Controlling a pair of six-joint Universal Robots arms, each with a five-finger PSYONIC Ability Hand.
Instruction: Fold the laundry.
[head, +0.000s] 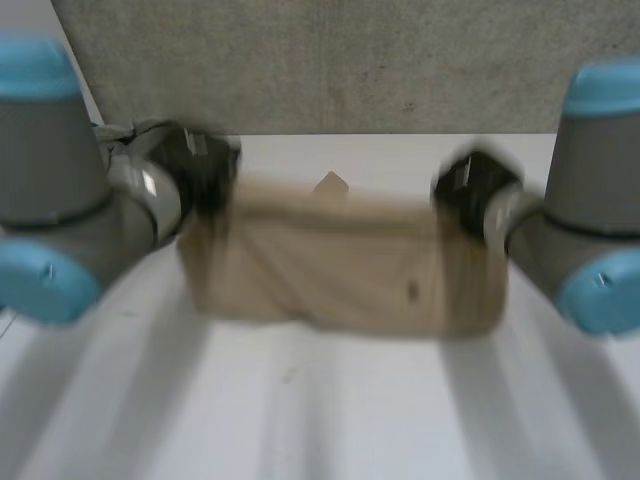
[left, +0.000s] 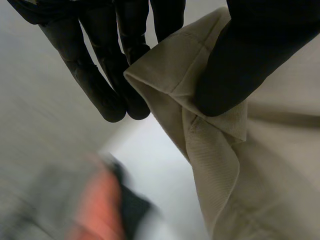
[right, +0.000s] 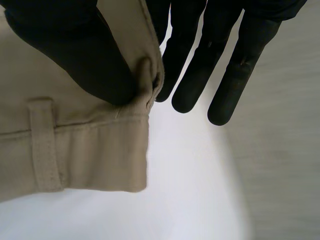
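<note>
There is one beige garment, a piece of sturdy woven cloth, stretched sideways between the two hands over the far part of the white table. Whether its lower edge rests on the table I cannot tell. One belt loop crosses a stitched band near the corner that the right hand holds.

There are two hands, one at each upper corner. The left hand pinches its corner. In the left wrist view its thumb presses on the folded hem, while the straight fingers lie behind and just beside the cloth's edge. The right hand pinches the opposite corner the same way, with its thumb on the front of the cloth and its straight fingers reaching past the edge behind it. Both arms reach in from the sides, wrists turned inward toward each other. One grey panel stands behind the table.
</note>
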